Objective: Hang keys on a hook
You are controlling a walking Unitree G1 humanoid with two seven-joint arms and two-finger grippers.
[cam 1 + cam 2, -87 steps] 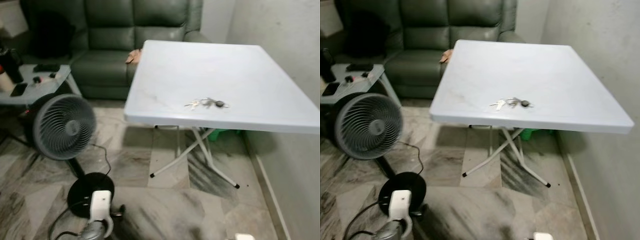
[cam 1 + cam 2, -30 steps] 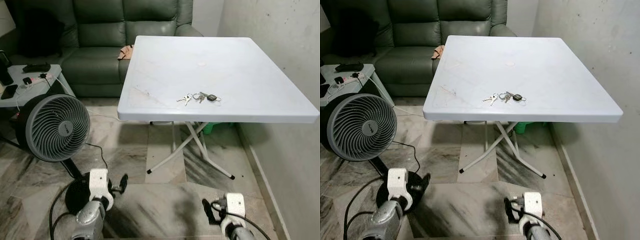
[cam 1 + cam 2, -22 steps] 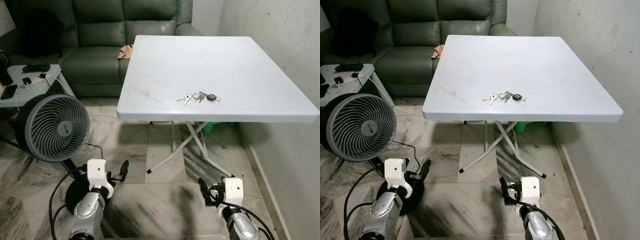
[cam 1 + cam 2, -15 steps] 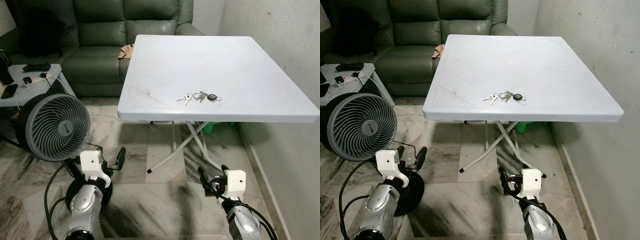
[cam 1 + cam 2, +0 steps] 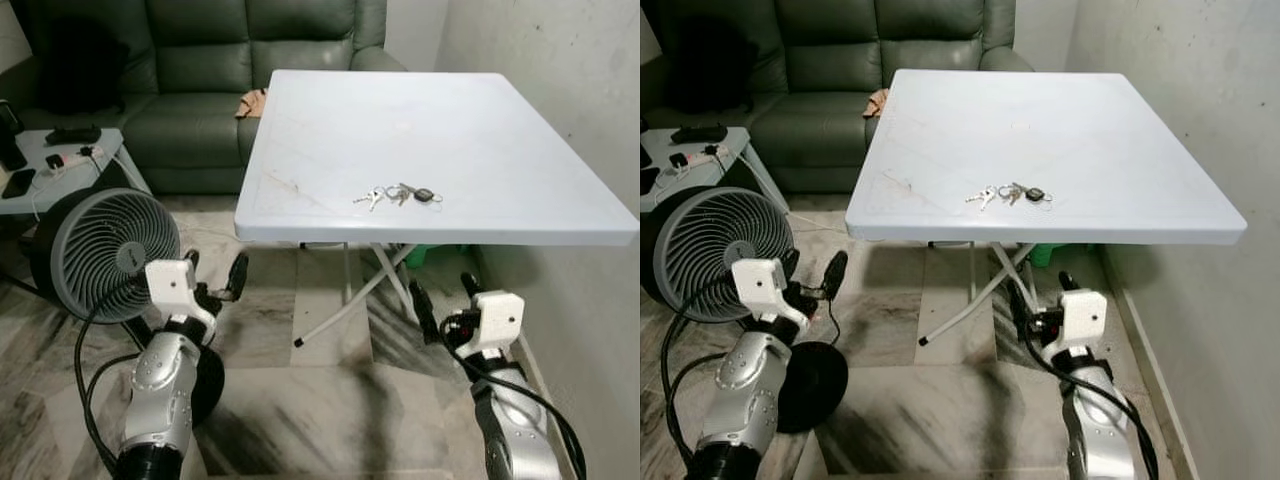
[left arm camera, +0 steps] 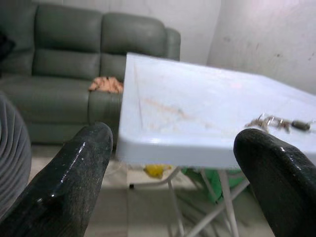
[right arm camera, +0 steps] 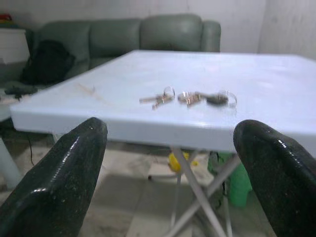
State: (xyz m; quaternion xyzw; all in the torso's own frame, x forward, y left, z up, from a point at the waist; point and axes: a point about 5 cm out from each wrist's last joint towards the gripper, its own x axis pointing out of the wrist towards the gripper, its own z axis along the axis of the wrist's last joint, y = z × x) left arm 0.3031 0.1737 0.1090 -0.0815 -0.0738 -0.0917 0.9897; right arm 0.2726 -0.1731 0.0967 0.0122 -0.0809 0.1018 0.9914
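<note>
We've got a white folding table (image 5: 330,120) here (crossed metal legs underneath), and a bunch of keys (image 5: 397,194) lying flat near its front edge, left of middle.

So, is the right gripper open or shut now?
Open: the right gripper shows its two black fingers far apart, framing the keys on the table.
</note>
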